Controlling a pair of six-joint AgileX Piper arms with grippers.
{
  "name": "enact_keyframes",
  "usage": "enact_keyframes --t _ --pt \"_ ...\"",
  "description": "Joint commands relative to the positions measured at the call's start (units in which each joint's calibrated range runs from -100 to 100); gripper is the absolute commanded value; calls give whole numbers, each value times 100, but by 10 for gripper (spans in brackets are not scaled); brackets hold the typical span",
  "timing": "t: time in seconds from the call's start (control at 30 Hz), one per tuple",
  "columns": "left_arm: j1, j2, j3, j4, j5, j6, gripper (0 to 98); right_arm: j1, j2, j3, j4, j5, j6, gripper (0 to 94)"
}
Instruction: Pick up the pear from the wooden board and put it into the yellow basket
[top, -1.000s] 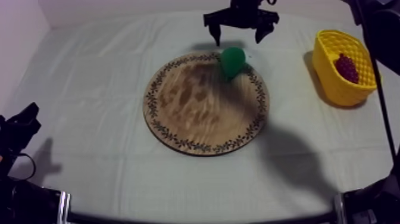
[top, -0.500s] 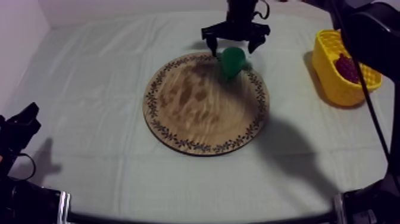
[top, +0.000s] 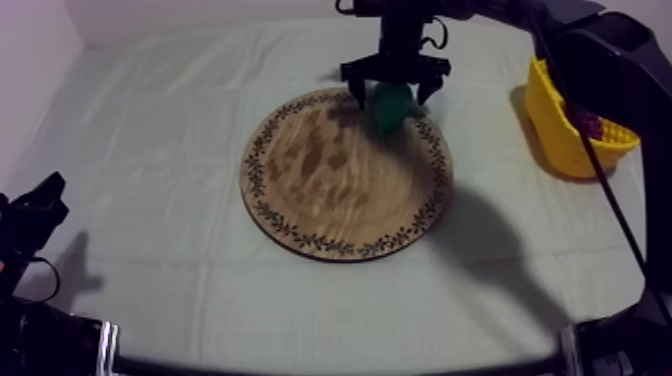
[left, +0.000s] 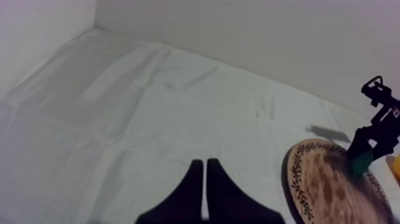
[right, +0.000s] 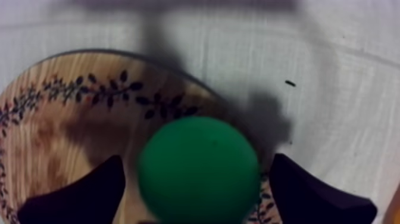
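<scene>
Now the right gripper (top: 391, 96) has dropped around the pear (right: 199, 170) on the wooden board (top: 320, 195), fingers spread, ready to close; the left gripper (left: 204, 165) idles clenched.

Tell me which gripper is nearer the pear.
Right. The right gripper hangs over the pear at the wooden board's far rim, open fingers either side of it. The left gripper, shut, sits at the table's near left edge, well clear of the board.

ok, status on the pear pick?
Right gripper open, fingers either side of pear. Pear on wooden board, near far rim. Left gripper shut, parked low. No obstacle seen toward yellow basket.
</scene>
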Motion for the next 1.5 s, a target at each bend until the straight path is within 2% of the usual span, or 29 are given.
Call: enact_keyframes --t 0.0,0.2,0.33,0.57,0.77,1.2,1.47 --pt "2 0 0 -2 -1 1 1 8 45 -40 5 -22 -6 681" --pt "2 0 0 -2 -1 1 1 16 72 -39 0 -160 25 451" --pt "2 0 0 -2 -1 1 1 19 -51 74 -21 -205 79 388" --pt "2 0 0 -2 -1 1 1 76 -653 312 22 -202 246 374" --pt "2 0 0 -2 -1 1 1 294 -1549 541 267 -170 563 384" --pt "2 0 0 -2 -1 1 1 1184 -3164 1017 861 -152 1348 384" --pt "2 0 0 -2 -1 1 1 1800 -3708 1693 1180 -540 1647 378"
